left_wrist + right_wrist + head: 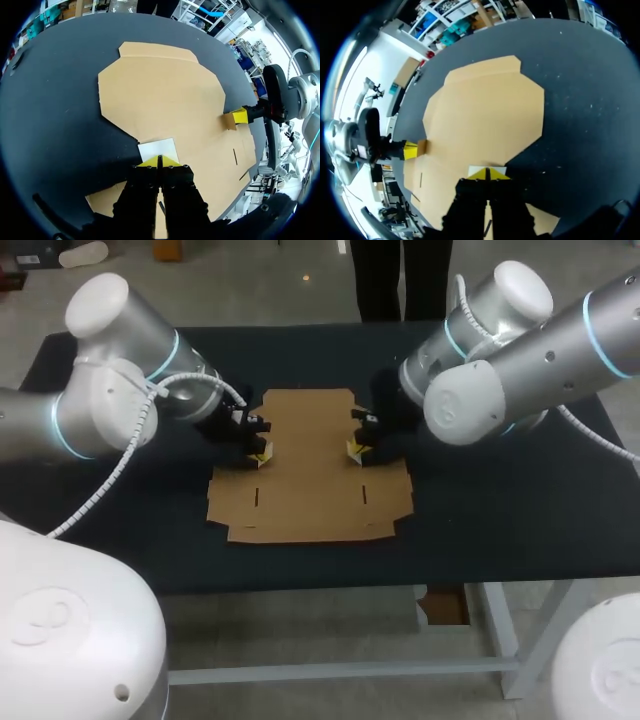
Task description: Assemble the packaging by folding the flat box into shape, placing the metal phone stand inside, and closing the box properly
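Observation:
A flat brown cardboard box blank [310,465] lies in the middle of the dark table. My left gripper [262,454] is shut, its yellow tips low at the blank's left edge. In the left wrist view the gripper [160,161] touches a small side flap [157,149] that stands raised just ahead of it. My right gripper [355,451] is shut at the blank's right edge, and a like flap [476,170] sits raised at its tips [489,172]. Each wrist view shows the other gripper across the blank [240,115] [410,150]. No metal phone stand is in view.
The dark table [500,510] has bare surface on all sides of the blank. Its front edge runs close below the blank's near side. Both arms lean in low from left and right.

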Robot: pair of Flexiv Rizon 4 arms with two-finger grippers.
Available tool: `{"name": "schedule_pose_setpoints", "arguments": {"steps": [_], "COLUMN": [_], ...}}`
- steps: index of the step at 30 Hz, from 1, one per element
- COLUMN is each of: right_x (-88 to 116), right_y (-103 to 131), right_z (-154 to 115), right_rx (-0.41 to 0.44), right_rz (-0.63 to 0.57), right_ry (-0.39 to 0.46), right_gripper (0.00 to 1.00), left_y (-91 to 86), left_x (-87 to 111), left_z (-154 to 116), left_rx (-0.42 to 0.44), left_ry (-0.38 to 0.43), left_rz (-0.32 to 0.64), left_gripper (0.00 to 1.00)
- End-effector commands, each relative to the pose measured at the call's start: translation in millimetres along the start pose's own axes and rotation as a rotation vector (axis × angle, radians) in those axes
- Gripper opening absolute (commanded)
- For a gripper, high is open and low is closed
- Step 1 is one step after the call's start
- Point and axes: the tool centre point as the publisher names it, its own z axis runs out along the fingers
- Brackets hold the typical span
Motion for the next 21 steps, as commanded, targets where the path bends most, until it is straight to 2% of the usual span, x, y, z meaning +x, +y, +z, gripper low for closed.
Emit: {"name": "schedule_pose_setpoints", "arguments": {"steps": [1,21], "right_x": [3.3,4.7], "right_y": [-0.4,0.0], "right_z": [5.0,13.0], "right_rx": [-0.002,0.016], "right_rz": [0.0,-0.007], "right_ry": [-0.014,-0.057], "right_gripper": [0.0,0.0], "left_y": [-2.5,-3.2], "left_x": [2.4,3.6], "left_z": [3.0,11.3], "left_rx": [-0.008,-0.036], "left_ry": [-0.012,-0.017], "left_rz": [-0.001,0.007], "left_gripper": [0.0,0.0]}}
